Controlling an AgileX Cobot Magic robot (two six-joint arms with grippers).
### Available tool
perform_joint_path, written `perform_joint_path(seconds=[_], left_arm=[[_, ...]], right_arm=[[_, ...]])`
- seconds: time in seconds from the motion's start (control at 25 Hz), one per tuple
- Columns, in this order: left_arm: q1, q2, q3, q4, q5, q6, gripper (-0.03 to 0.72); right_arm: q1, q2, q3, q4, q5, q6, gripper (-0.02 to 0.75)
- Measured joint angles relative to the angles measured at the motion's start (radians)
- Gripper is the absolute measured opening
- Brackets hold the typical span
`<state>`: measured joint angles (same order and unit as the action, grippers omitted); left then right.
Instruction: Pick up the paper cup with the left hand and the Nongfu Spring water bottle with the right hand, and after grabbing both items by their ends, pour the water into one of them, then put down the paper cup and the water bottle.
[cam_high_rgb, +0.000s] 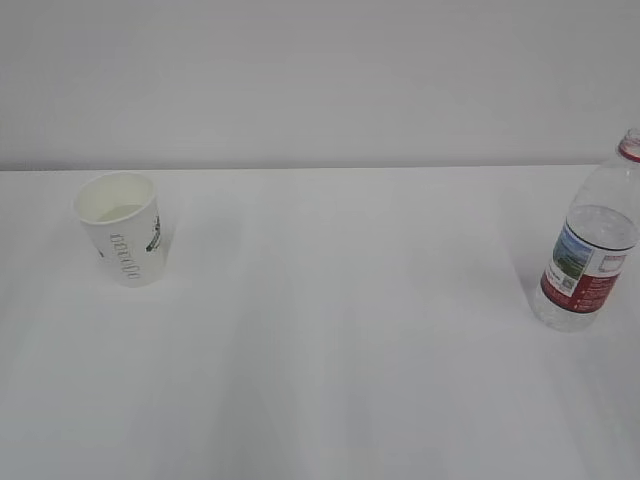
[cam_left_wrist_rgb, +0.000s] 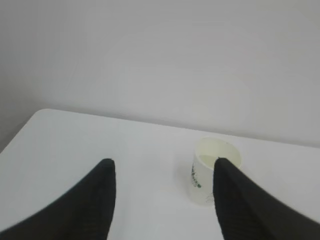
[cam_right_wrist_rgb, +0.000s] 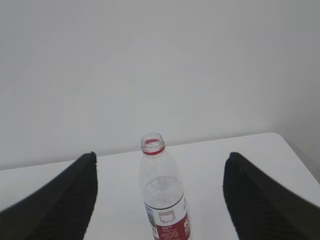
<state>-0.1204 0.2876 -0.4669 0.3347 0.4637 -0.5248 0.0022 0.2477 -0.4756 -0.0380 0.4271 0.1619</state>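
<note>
The paper cup stands upright at the table's left, white with green lettering on its side. Far to the right stands the Nongfu Spring water bottle, uncapped, red ring at the neck, with water up to just above its label. Neither arm shows in the exterior view. In the left wrist view my left gripper is open and empty; the paper cup sits beyond it, partly behind the right finger. My right gripper is open, and the bottle stands ahead, centred between the fingers, untouched.
The white table runs back to a plain pale wall. Its left corner and edge show in the left wrist view. Its right corner shows in the right wrist view.
</note>
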Motion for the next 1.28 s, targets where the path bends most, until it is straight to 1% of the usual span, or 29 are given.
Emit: perform_joint_path(seconds=[0.08,0.12,0.2,0.28,0.36,0.44,0.72,0.84,0.96,1.12,1.28], left_arm=[[0.0,-0.014,-0.037,-0.012,0.097,0.044,0.447],[0.0,-0.02,-0.058,-0.028,0.148,0.089,0.446],[0.0,-0.025,-0.098,-0.084,0.245,0.209,0.445],[0.0,-0.025,-0.143,-0.162,0.348,0.305,0.444],[0.0,-0.026,-0.183,-0.229,0.434,0.356,0.444],[0.0,-0.031,-0.218,-0.277,0.507,0.385,0.444],[0.0,-0.116,-0.232,-0.335,0.69,0.462,0.444],[0.0,-0.199,-0.232,-0.374,0.713,0.483,0.444],[0.0,-0.274,-0.234,-0.389,0.73,0.49,0.444],[0.0,-0.285,-0.24,-0.417,0.789,0.491,0.444],[0.0,-0.285,-0.24,-0.425,0.811,0.497,0.444]], right_arm=[[0.0,-0.038,-0.02,-0.005,0.066,-0.001,0.591],[0.0,-0.058,-0.028,-0.007,0.106,-0.001,0.59],[0.0,-0.094,-0.05,-0.024,0.183,-0.002,0.59],[0.0,-0.13,-0.071,-0.032,0.263,-0.002,0.59],[0.0,-0.157,-0.092,-0.034,0.322,-0.002,0.59],[0.0,-0.177,-0.111,-0.03,0.377,-0.002,0.59],[0.0,-0.233,-0.128,0.023,0.557,-0.002,0.59],[0.0,-0.248,-0.138,0.038,0.652,-0.002,0.59],[0.0,-0.259,-0.149,0.047,0.719,-0.002,0.577],[0.0,-0.265,-0.15,0.049,0.792,-0.016,0.526],[0.0,-0.265,-0.15,0.049,0.842,-0.051,0.513]])
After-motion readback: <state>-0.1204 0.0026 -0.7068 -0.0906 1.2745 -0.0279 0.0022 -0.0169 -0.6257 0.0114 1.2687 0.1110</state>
